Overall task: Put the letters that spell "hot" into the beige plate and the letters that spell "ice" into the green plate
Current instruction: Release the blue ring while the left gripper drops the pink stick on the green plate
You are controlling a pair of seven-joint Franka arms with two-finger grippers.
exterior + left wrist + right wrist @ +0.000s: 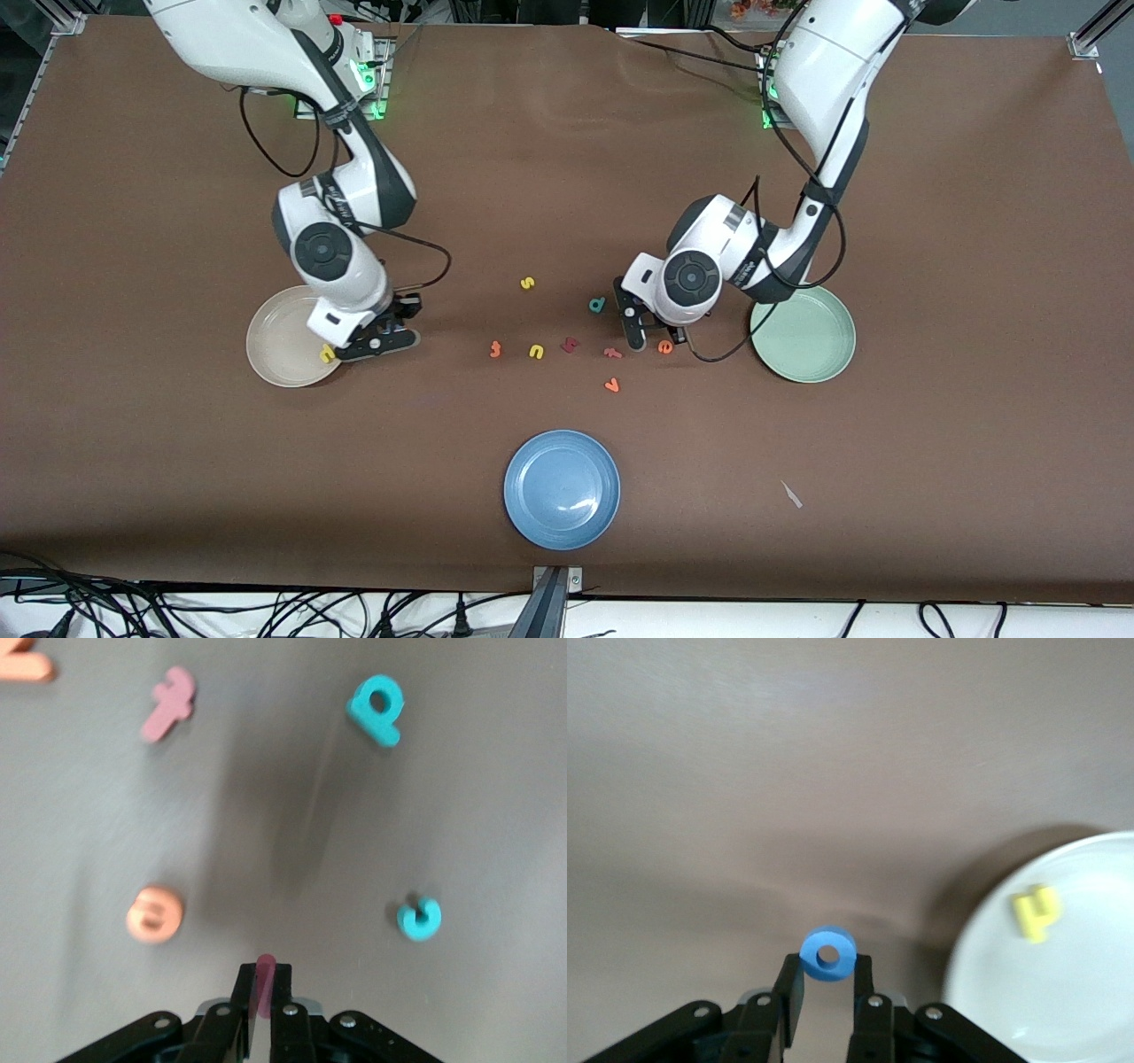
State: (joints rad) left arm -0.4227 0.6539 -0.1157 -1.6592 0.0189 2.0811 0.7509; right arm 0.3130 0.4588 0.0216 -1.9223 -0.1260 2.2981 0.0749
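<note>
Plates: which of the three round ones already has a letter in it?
The cream-beige round plate at the right arm's end: a small yellow foam "h" lies in it. The pale green plate and blue plate show none.

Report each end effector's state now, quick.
Left end effector: closed on the dark red "i", beside the orange "e".
Right end effector: closed on the blue "o", by the beige plate.
</note>
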